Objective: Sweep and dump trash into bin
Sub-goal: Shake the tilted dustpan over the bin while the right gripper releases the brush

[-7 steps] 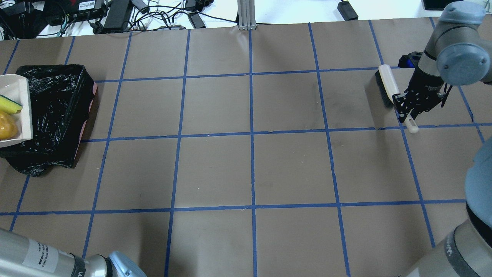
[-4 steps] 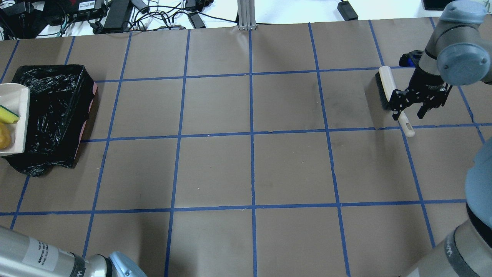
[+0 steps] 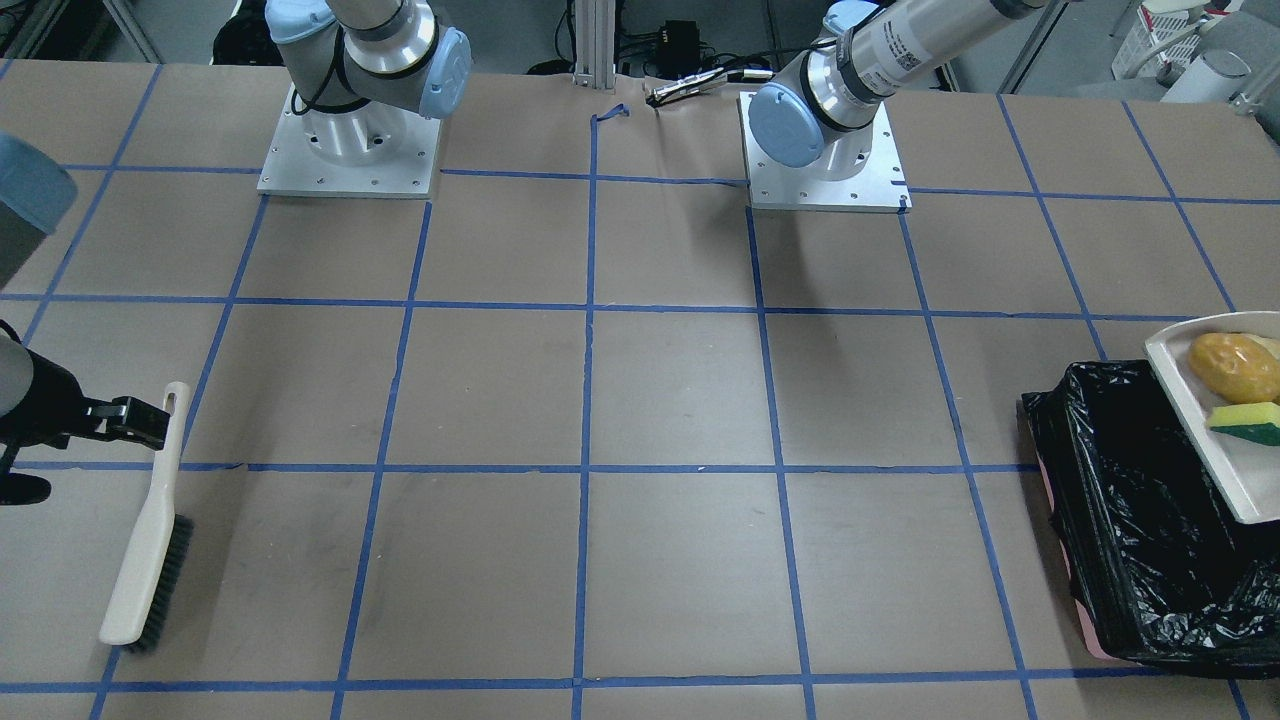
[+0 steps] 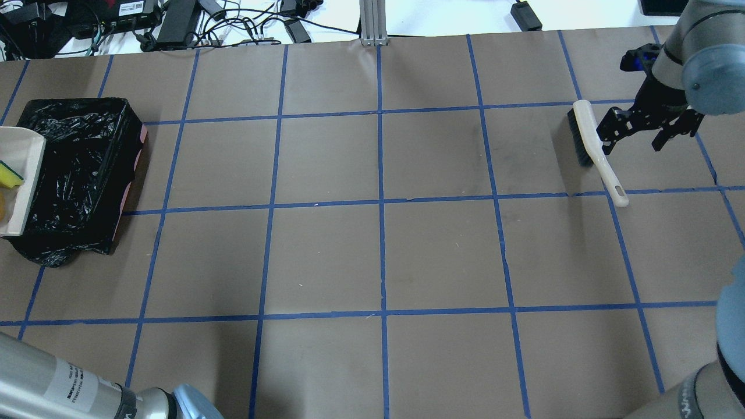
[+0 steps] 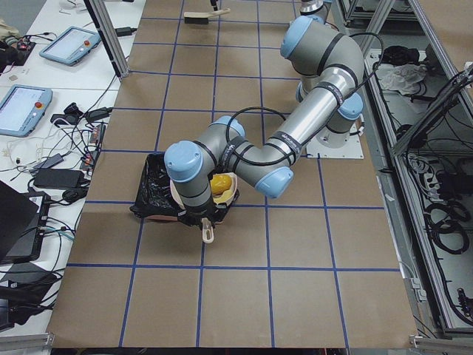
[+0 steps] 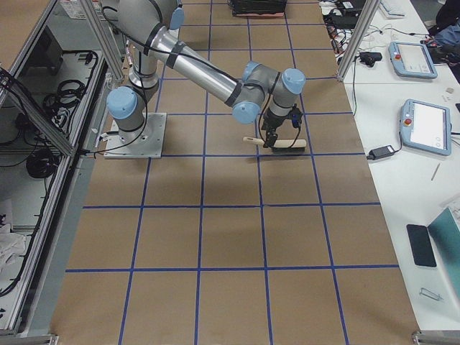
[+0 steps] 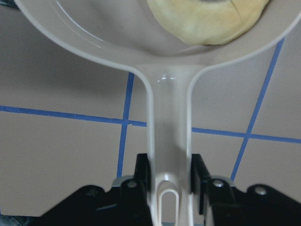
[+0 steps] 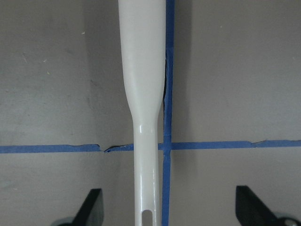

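The left pincer (image 7: 170, 175) is clamped on the handle of the beige dustpan (image 3: 1205, 440), which hangs over the outer side of the black-lined bin (image 3: 1130, 540) near the worktop's (image 4: 378, 256) left end. The yellow potato (image 3: 1232, 365) and the yellow-and-green sponge (image 3: 1248, 420) lie in the pan, not in the bin. The right pincer (image 4: 633, 139) is spread apart above the handle of the brush (image 4: 588, 137), which lies on the worktop well apart from the bin.

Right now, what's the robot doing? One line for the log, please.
left gripper: holding dustpan with potato, sponge at bin | right gripper: open above brush | brush: on table
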{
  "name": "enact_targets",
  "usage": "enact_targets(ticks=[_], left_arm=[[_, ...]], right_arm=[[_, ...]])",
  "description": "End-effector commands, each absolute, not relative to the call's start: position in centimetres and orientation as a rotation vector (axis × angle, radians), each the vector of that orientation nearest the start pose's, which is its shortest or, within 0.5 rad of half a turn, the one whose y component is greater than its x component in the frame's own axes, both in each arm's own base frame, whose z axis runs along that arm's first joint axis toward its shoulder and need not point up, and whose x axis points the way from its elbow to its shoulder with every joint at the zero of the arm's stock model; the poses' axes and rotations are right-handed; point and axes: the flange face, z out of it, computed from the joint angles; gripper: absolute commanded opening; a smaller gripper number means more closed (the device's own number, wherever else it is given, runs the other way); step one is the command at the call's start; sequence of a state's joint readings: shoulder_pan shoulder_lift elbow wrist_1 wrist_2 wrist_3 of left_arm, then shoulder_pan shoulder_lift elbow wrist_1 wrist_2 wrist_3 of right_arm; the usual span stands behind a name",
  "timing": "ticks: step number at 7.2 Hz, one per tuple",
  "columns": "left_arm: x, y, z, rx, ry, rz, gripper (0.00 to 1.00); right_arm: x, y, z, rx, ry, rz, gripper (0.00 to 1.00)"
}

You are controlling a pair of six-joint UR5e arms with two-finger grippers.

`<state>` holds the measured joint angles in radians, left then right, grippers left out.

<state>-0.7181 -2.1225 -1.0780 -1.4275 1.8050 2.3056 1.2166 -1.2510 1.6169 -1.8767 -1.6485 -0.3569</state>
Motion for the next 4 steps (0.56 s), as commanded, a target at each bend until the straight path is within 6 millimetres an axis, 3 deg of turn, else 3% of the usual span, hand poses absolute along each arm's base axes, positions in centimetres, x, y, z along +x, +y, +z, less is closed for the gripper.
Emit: enact_targets(ticks=[1, 2, 4], left_arm=[[44.6, -58.0, 42.0, 2.016, 2.173, 0.514, 0.0], [43.3, -58.8, 42.8, 2.017, 2.13, 0.553, 0.0], [42.0, -59.6, 43.7, 2.026, 2.054, 0.611, 0.0]], right_arm=[[-6.5, -57.9, 40.9, 0.006, 3.152, -0.133, 1.0], [-5.1, -56.2, 43.6, 0.0, 3.143, -0.153, 1.0], [2.4, -55.6, 44.7, 0.049, 3.136, -0.162, 1.0]])
